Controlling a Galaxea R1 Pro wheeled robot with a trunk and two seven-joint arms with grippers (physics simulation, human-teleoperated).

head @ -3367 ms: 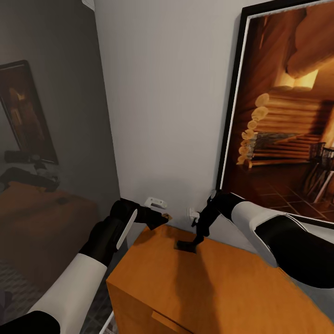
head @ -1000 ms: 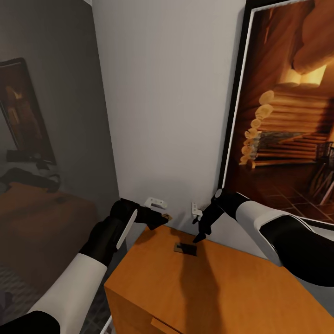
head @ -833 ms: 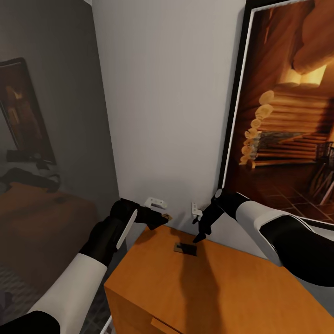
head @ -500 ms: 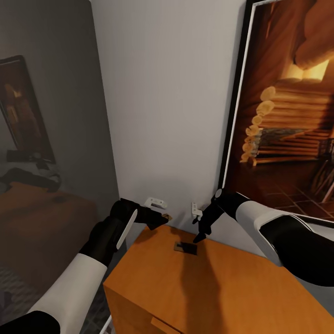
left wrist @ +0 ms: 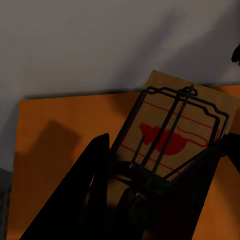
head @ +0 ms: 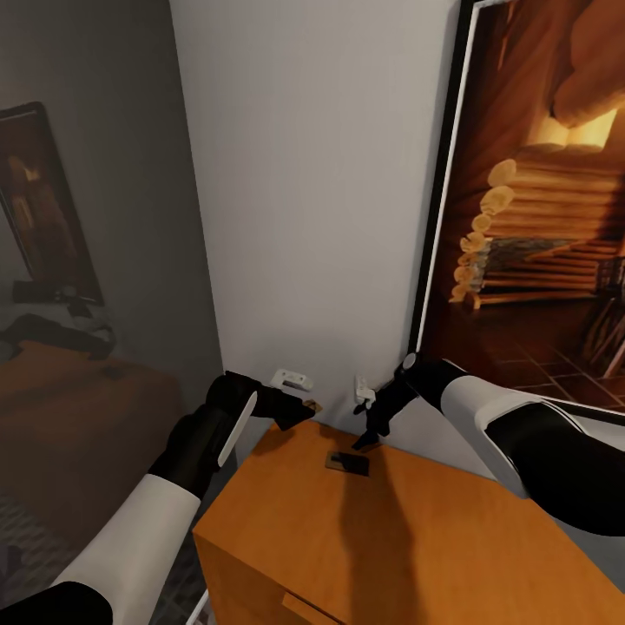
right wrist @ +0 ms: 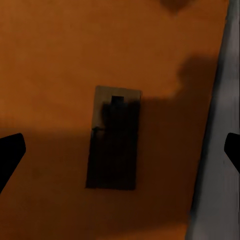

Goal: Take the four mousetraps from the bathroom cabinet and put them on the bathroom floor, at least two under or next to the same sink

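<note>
One mousetrap (head: 347, 462) lies flat on the orange-brown cabinet (head: 417, 538), near the top's back edge; in the right wrist view this mousetrap (right wrist: 114, 145) looks dark and shadowed. My right gripper (head: 365, 438) hangs just above it, open, one black fingertip (right wrist: 10, 155) on each side and not touching. My left gripper (head: 293, 408) is held off the cabinet's back left corner, shut on a second mousetrap (left wrist: 175, 130), a tan board with a red mark and dark wire. Its fingers (left wrist: 95, 185) clamp the board's near end.
The two small white pieces in front of the white wall behind the cabinet are parts of my grippers (head: 291, 378) (head: 363, 388). A large black-framed picture (head: 538, 200) leans at the right. A dark glossy panel (head: 95, 260) stands at the left, with patterned floor tiles (head: 26, 538) below it.
3.4 s ago my right gripper was down on the cabinet-top mousetrap; it has lifted off, leaving the trap lying there, and just shifted slightly left. The left arm kept still.
</note>
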